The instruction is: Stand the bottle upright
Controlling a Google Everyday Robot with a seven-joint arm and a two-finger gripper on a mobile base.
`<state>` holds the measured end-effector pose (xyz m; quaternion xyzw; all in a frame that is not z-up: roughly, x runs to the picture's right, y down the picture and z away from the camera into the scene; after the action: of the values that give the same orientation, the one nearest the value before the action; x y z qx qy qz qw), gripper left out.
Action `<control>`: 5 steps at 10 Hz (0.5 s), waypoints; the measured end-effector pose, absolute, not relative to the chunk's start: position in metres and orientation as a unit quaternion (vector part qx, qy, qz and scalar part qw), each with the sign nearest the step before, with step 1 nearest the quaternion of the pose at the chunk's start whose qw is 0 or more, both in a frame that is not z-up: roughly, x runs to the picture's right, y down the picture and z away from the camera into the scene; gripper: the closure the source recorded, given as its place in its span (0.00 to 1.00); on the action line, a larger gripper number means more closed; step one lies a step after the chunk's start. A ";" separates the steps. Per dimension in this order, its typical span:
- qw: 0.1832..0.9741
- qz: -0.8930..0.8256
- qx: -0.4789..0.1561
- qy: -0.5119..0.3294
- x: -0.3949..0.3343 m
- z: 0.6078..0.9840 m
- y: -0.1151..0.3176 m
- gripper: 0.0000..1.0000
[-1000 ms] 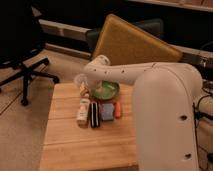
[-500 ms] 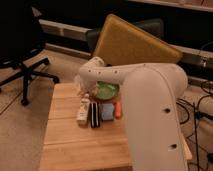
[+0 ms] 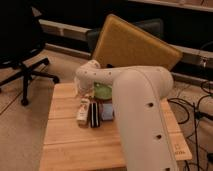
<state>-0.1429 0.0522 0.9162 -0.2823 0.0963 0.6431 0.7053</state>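
Observation:
The bottle (image 3: 83,111), small and cream-white, lies on its side on the wooden table (image 3: 65,135), its length running front to back. A black-and-white striped block (image 3: 94,114) lies right beside it. My white arm sweeps in from the lower right and bends left over the table. My gripper (image 3: 82,93) hangs at its end, just behind and above the bottle, open and holding nothing. The bottle rests on the wood, apart from the gripper.
A blue-grey block (image 3: 106,111) lies right of the striped block, and a green object (image 3: 103,91) sits behind it under my arm. A large yellow panel (image 3: 132,46) leans behind the table. An office chair (image 3: 22,45) stands at the left.
My arm's thick segment has swung left and now hides less of the table's right side. The gripper end has dipped slightly toward the bottle. The bottle has not moved.

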 end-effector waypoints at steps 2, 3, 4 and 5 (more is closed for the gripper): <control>0.705 0.639 -0.290 0.105 -0.147 0.924 0.056 0.35; 0.704 0.638 -0.292 0.108 -0.148 0.926 0.057 0.35; 0.702 0.638 -0.295 0.113 -0.147 0.930 0.059 0.35; 0.700 0.639 -0.297 0.117 -0.146 0.932 0.060 0.35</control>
<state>-0.1463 0.0604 0.9323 -0.2972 0.1169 0.6388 0.7000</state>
